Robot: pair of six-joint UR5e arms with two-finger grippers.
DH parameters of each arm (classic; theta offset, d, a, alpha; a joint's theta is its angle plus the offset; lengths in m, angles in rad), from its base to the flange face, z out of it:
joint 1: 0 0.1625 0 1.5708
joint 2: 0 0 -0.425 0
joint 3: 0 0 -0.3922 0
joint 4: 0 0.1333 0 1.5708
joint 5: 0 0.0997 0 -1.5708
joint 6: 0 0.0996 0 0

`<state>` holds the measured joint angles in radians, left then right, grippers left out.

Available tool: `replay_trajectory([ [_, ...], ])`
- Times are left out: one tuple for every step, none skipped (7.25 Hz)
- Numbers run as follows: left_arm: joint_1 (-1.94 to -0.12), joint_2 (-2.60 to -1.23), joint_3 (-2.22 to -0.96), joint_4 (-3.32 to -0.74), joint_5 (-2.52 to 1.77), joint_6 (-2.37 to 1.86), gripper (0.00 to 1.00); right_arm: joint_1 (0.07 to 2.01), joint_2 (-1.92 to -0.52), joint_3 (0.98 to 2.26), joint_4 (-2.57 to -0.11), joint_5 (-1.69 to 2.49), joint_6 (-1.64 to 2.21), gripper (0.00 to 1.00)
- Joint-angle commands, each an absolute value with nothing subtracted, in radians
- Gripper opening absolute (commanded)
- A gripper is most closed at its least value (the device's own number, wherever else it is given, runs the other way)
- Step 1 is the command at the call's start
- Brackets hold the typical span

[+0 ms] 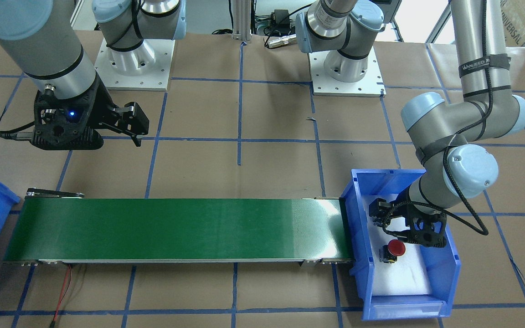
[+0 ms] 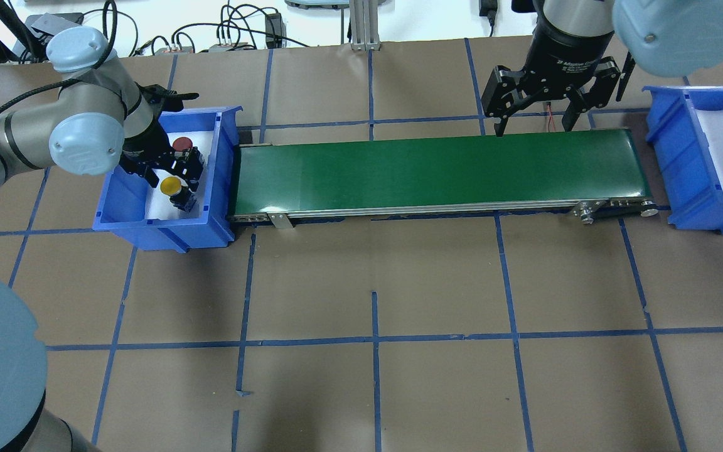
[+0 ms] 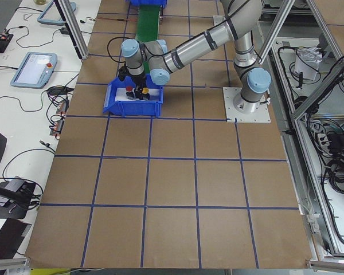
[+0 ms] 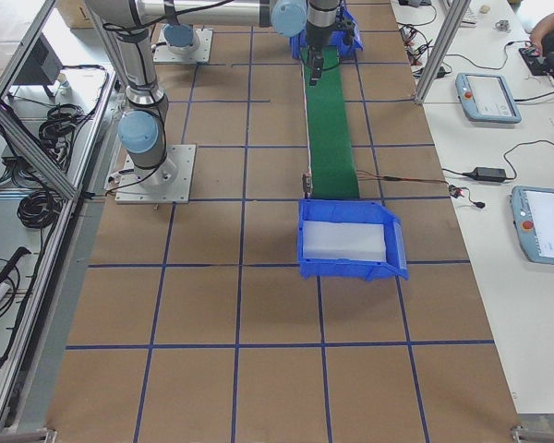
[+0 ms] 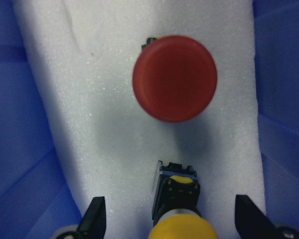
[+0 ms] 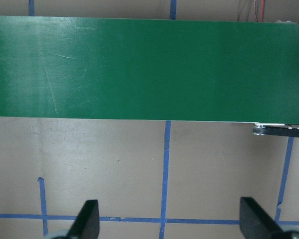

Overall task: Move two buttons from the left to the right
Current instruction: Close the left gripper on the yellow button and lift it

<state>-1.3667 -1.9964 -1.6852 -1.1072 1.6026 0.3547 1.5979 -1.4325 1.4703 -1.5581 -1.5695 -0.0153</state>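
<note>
The left claw (image 5: 172, 218), spread open in the blue bin (image 5: 17, 164), straddles the yellow button (image 5: 177, 204), the red button (image 5: 174, 78) just ahead of it, so it should probably sink lower and clench squarely on the base, while the right claw (image 2: 533, 124) hangs released by the conveyor belt (image 2: 437, 169).

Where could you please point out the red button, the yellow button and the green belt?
red button (image 5: 174, 78), left wrist view, centre of its cap.
yellow button (image 2: 171, 184), overhead view, top of its cap.
green belt (image 2: 437, 169), overhead view, middle of its surface.
</note>
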Motion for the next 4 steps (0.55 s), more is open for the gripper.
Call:
replay_trajectory([
  [-1.367, -1.999, -1.684, -1.101, 1.6, 0.351, 0.59, 1.598, -1.434, 1.47, -1.557, -1.566, -0.017, 1.0],
  [-1.367, -1.993, -1.68, -1.106, 1.601, 0.351, 0.54, 1.595, -1.433, 1.471, -1.557, -1.569, -0.017, 1.0],
  [-1.368, -1.993, -1.683, -1.112, 1.6, 0.351, 0.54, 1.601, -1.437, 1.471, -1.557, -1.566, -0.015, 1.0],
  [-1.37, -1.987, -1.674, -1.112, 1.606, 0.351, 0.54, 1.598, -1.439, 1.47, -1.557, -1.565, -0.017, 1.0],
])
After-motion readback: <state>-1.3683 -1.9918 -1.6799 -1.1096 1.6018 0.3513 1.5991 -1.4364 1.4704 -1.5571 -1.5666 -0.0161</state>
